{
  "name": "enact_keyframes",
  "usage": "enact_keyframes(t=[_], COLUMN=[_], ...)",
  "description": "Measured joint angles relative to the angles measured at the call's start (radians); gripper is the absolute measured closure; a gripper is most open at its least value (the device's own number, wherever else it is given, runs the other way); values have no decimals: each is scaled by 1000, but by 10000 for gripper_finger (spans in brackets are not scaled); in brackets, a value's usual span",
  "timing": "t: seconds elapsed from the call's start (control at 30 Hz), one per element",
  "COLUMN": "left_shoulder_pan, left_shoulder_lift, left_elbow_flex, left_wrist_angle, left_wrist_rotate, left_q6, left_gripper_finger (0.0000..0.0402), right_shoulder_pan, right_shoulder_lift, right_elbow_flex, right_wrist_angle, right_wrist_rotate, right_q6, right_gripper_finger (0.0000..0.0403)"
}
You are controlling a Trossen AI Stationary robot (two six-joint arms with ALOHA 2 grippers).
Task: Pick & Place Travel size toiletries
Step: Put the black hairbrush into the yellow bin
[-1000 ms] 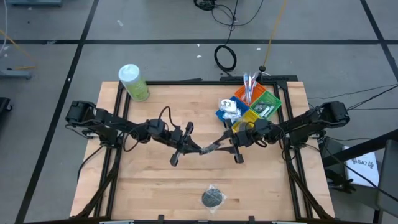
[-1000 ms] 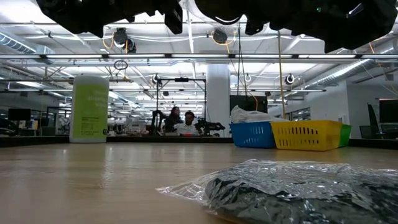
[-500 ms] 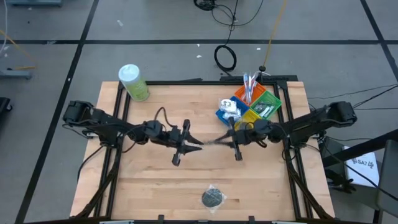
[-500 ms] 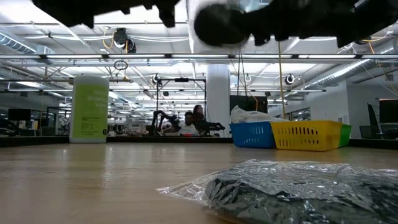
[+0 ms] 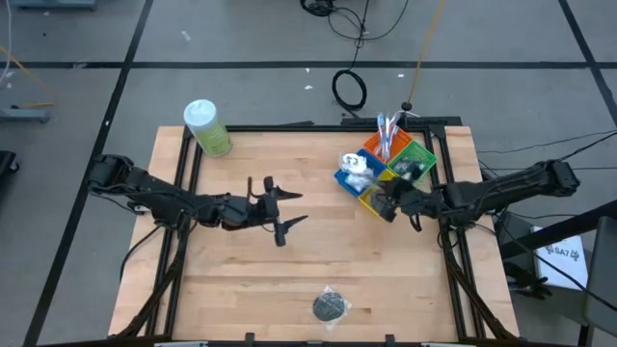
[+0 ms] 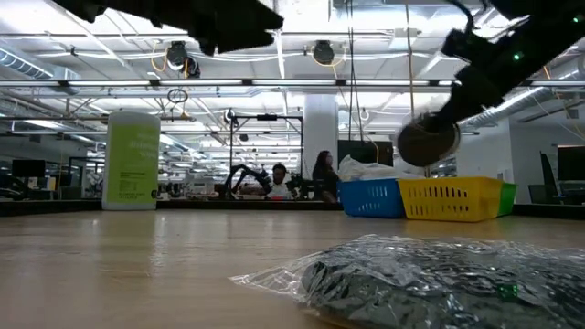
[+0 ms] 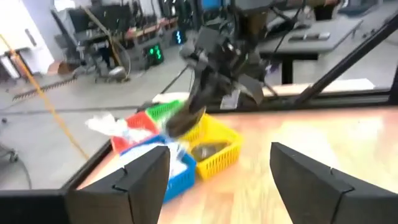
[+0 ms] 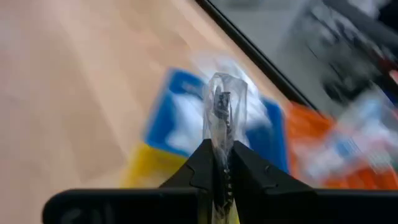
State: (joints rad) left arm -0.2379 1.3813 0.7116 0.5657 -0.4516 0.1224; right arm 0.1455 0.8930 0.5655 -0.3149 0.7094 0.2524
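Two arms are seen over the wooden table (image 5: 289, 280). The right gripper (image 5: 389, 205) is clamped tight on a clear bagged disc (image 8: 222, 112) and is held just above the yellow bin (image 5: 371, 189) of the coloured bin cluster (image 5: 386, 162). The left gripper (image 5: 286, 210) is spread wide and empty, well apart from the bins toward the table's middle. A second bagged disc (image 5: 331, 306) is left near the front edge, far from the bins.

If the pinch is released off-centre, the light bag could be dropped on a bin wall or caught on a finger. The thin pinch on the plastic is shown only by the right wrist view; the bag's height above the bins is shown by the low view.
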Motion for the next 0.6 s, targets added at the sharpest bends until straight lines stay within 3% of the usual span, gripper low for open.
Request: enact_keyframes(t=[0.23, 0.43, 0.6], left_shoulder_pan=[15, 16, 14], left_shoulder_lift=[6, 6, 6], left_elbow_flex=[0, 0, 0], left_wrist_angle=[-72, -68, -69], left_wrist_rotate=[-21, -21, -21], left_q6=[-74, -80, -81], left_gripper_finger=[137, 156, 166], right_shoulder_pan=[-21, -29, -29], right_shoulder_lift=[-11, 4, 1], right_elbow_flex=[0, 0, 0], right_wrist_angle=[-273, -296, -285], right_wrist_rotate=[48, 43, -27], right_q6=[287, 334, 330], right_gripper_finger=[380, 351, 309])
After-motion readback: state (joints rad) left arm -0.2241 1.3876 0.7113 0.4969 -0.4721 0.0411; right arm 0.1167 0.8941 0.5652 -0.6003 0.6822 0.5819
